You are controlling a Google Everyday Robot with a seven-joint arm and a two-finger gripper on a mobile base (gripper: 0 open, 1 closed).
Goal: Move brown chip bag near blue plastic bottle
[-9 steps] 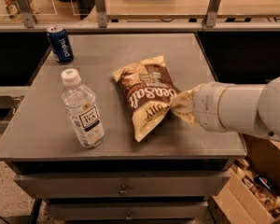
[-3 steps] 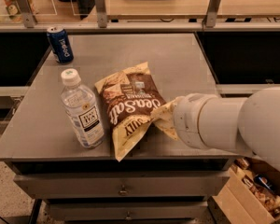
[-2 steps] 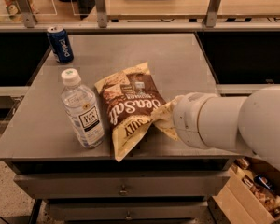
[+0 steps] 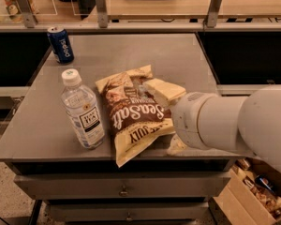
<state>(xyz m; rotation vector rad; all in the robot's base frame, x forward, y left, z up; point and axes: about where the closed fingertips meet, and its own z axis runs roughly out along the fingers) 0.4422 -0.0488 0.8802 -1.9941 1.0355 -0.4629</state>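
Note:
The brown chip bag (image 4: pixel 133 114) lies flat on the grey table (image 4: pixel 178 55), its left edge almost touching the blue plastic bottle (image 4: pixel 83 111), which stands upright with a white cap. My gripper (image 4: pixel 171 120) is at the bag's right edge. Its fingers are spread apart: one cream finger (image 4: pixel 165 92) lies over the bag's upper right corner, the other (image 4: pixel 177 146) is low by the table's front edge. The bag's right edge sits between them, not pinched. My white arm covers the table's front right corner.
A blue soda can (image 4: pixel 61 44) stands at the table's back left corner. A counter with posts runs behind the table. Drawers are under the table front. A cardboard box (image 4: pixel 253 196) with items sits on the floor at the lower right.
The gripper's fingers have opened and let go of the bag's right edge. The bag has settled flat beside the bottle. The bottle and can have not moved.

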